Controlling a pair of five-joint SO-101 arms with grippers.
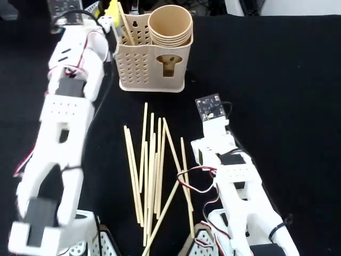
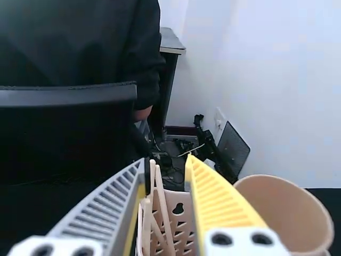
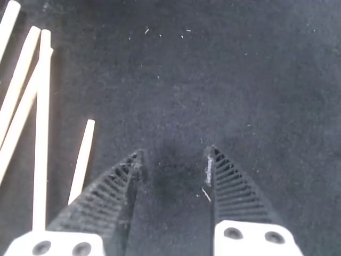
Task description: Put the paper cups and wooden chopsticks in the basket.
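Sitting at the far end: the basket (image 1: 154, 66), cream plastic full of holes, around the middle of the black tabletop (image 1: 287, 80); it's split into a left and a right compartment.
Paper cups: the paper cups (image 1: 170, 25) are nested in one stack, upright in the right compartment, with the rims poking up above the basket wall.
Sticks that made it in: a few chopsticks in the basket (image 1: 128, 29) lean in the left compartment, tips out over the rim.
Sticks on the cloth: the loose chopsticks (image 1: 149, 170) lie on the tabletop nearer than the basket, between the two arms. Most run near-to-far, and a couple cross at a slant at the near end.
Left arm (image 1: 64, 122): stretched up the left side to the far end, with the left claw (image 2: 166, 160) right over the basket's left compartment.
Left claw state: spread a bit. A few chopsticks stand in the gap by the grey finger, and the gap is wider than the sticks.
Right arm (image 1: 234, 176): near right, just beside the loose chopsticks.
Right claw (image 3: 173, 154): aimed down at bare tabletop, part open with nothing in it; the nearest stick ends just beside one finger.
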